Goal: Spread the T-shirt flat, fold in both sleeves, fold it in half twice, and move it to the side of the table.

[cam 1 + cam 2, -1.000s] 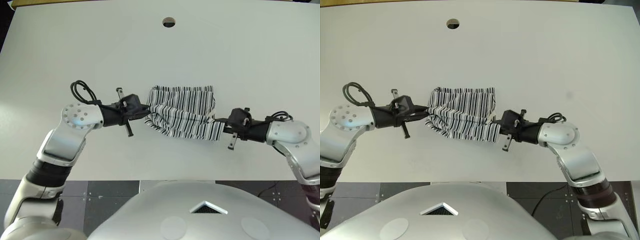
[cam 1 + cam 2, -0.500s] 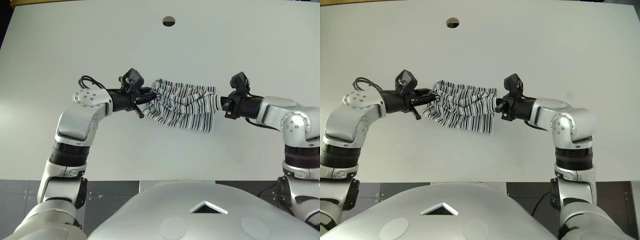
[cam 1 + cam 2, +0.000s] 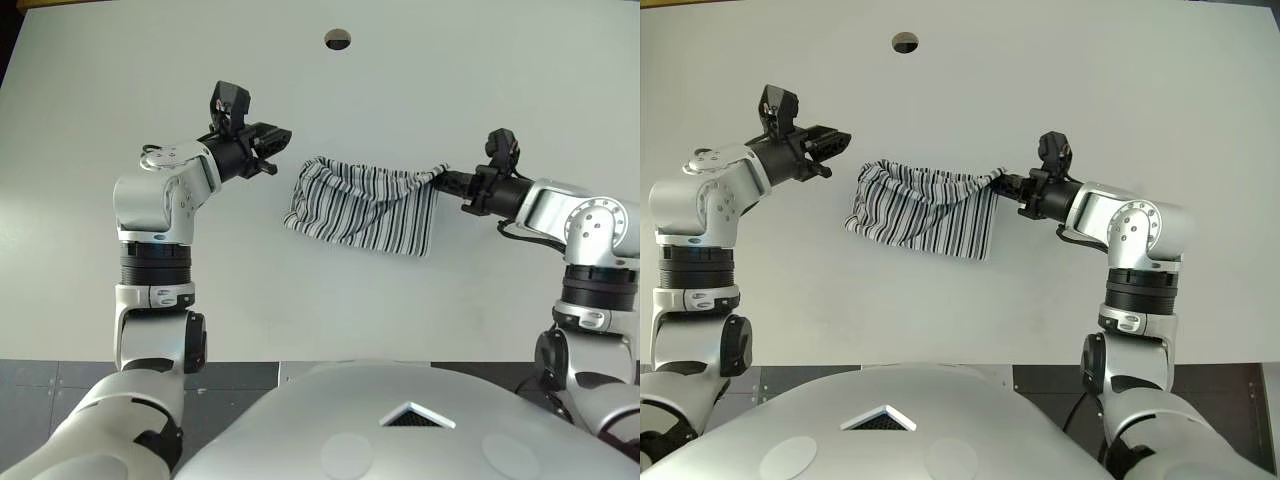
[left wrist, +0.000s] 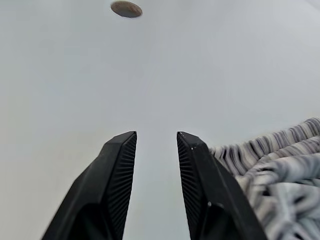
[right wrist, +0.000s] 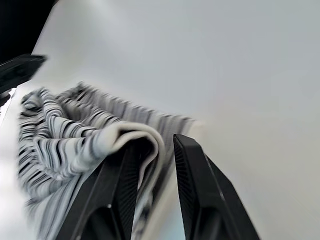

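T-shirt (image 3: 365,205) prob. at R gripper (image 3: 445,178)

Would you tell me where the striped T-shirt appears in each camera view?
Left eye view: T-shirt central on the table, corner at the right gripper.
Right eye view: same, left of centre.
Left wrist view: beside the open left gripper, at.
Right wrist view: against the right gripper, at.
Shared landmark: the table's round hole, beyond the T-shirt.

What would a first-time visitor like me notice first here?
Most likely the black-and-white striped T-shirt, bunched up in the middle of the plain white table. The right jaws stand part open at its corner on the robot's right side. The left jaws stand open and empty, just clear of its other end.
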`<state>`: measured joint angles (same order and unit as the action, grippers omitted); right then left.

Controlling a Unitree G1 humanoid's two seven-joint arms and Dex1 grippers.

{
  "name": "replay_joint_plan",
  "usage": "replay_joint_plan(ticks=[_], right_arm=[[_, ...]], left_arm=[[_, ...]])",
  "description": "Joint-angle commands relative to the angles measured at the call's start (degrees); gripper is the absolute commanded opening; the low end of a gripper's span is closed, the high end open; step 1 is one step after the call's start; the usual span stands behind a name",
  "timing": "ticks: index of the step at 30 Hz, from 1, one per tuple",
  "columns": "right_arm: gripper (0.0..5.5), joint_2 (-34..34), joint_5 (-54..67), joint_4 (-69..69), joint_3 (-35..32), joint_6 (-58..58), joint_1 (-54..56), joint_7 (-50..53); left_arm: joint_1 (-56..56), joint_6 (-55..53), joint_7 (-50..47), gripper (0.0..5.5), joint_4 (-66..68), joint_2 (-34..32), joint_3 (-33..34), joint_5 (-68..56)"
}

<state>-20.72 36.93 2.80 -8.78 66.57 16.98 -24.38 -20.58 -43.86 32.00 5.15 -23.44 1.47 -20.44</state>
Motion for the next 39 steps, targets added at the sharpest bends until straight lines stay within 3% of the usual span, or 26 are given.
replay_joint_plan(ticks=[1, 8, 10, 13, 18, 21, 29, 32, 39], right_arm=[[1.21, 0.6, -0.8, 1.8, -2.4, -0.1, 1.9, 2.0], [1.24, 1.8, -0.3, 1.5, -5.0, -2.2, 1.9, 3.0], [0.82, 1.6, -3.7, -1.8, -4.3, -11.9, 1.0, 2.1], [0.15, -0.6, -11.4, -14.8, 4.7, -28.9, -4.8, -3.7], [0.15, -4.1, -21.9, -24.4, 18.9, -42.8, -13.1, -9.5], [0.15, -5.0, -24.5, -25.4, 22.1, -45.7, -15.4, -11.1], [0.15, -8.1, -27.9, -28.0, 27.6, -49.7, -19.6, -15.3], [0.15, -8.1, -28.7, -28.6, 28.5, -50.2, -19.8, -15.8], [0.15, -4.7, -38.2, -23.2, 32.2, -52.6, -15.8, -9.9]], left_arm=[[4.9, 6.7, 7.7, 1.49, -12.3, -0.9, -1.6, -3.4], [12.9, 13.0, 15.8, 0.44, -22.2, -4.8, -9.4, -1.8], [13.7, 14.0, 15.5, 0.10, -21.5, -5.0, -11.5, -0.1], [14.7, 15.1, 15.0, 0.10, -19.5, -4.9, -14.7, 2.8], [15.5, 16.8, 15.1, 0.10, -16.3, -4.6, -18.3, 6.0], [15.2, 17.8, 14.9, 0.10, -14.5, -4.1, -19.4, 7.3], [6.6, 21.6, 4.4, 0.10, -1.5, 3.8, -15.6, 11.3], [1.6, 21.9, -1.6, 0.10, 6.2, 7.0, -10.9, 11.0], [0.0, 27.0, -7.4, 0.10, 9.1, 7.4, -2.4, 10.2]])
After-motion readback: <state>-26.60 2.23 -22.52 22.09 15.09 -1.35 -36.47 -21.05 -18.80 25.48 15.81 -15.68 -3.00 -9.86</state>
